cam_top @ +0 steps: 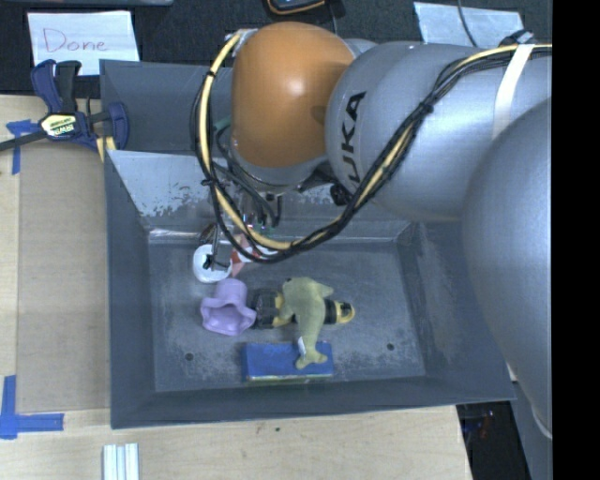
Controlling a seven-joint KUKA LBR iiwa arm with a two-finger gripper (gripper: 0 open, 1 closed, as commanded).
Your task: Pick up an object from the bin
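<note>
The gripper (225, 251) hangs low in the grey bin (129, 309), under the arm's orange cover.
I cannot tell if it is spread or pinching. A small white round thing (207, 265) sits right at its tip. Just past that lies a purple toy (227, 310), then a green toy (305, 307) and a blue block (277, 362).

Well behind my claw (220, 258), the ground past the bin (169, 187) is black. On it, back and toward the view's left of the claw, I see a white paper note (82, 39) with "Done" handwritten. Back and to the claw's other side lies another white sheet (466, 21). Nearer than the claw, lower left, sits a white ribbed strip (120, 459). The bin's wall just behind the claw catches the brightest light.
</note>
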